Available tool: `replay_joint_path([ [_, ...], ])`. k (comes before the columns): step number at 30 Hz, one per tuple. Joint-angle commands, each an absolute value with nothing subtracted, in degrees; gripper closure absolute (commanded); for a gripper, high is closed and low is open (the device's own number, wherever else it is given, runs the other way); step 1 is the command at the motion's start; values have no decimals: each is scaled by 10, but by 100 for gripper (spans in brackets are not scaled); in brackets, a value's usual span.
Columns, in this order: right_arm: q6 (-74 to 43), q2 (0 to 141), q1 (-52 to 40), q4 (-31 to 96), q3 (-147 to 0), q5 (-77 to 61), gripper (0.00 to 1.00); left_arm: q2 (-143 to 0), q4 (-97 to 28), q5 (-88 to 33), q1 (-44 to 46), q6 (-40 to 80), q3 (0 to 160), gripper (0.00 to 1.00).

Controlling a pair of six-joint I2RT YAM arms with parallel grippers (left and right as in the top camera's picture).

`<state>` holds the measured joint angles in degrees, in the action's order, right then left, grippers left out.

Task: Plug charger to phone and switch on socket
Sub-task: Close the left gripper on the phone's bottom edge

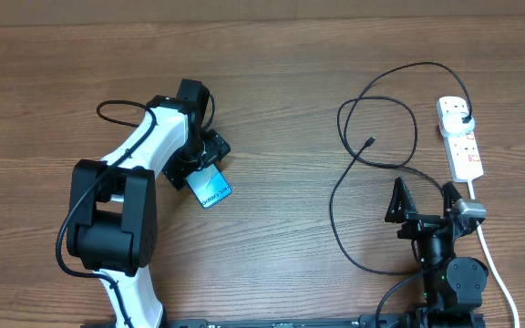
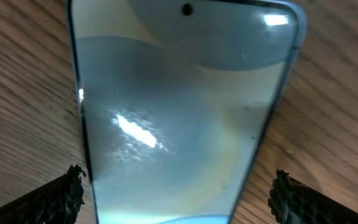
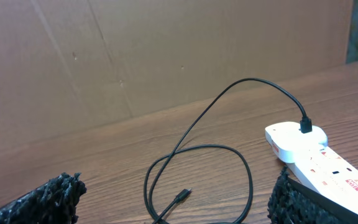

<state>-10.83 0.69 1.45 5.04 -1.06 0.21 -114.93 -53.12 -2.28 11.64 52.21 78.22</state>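
The phone (image 1: 211,190) lies on the table with its light-blue screen up; it fills the left wrist view (image 2: 179,106). My left gripper (image 1: 196,167) is open and low over the phone's far end, one finger on each side of it (image 2: 179,202). The charger (image 1: 340,196) loops on the right. Its connector tip (image 1: 370,142) lies free on the table, and its plug (image 1: 464,117) sits in the socket (image 1: 465,148). My right gripper (image 1: 423,197) is open and empty, near the front edge, short of the cable (image 3: 166,168), tip (image 3: 183,195) and socket (image 3: 319,158).
The socket's thick white cord (image 1: 492,255) runs down the right side past the right arm's base. A brown cardboard wall (image 3: 166,56) stands behind the table. The left arm's own black cable (image 1: 117,109) loops beside its wrist.
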Motion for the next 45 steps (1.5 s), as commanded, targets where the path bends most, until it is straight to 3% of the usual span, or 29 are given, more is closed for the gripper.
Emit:
replay_joint_path([
  [1,-106,2,13,47,-4,-1,0,-1158,-530,7,117,529,770,0],
  [24,-106,2,13,47,-4,-1,0,-1159,-522,4,117,488,764,0],
  [41,-106,2,13,47,-4,-1,0,-1159,-442,-60,117,463,686,0],
  [45,-106,2,13,47,-4,-1,0,-1159,-441,-60,117,463,686,7],
])
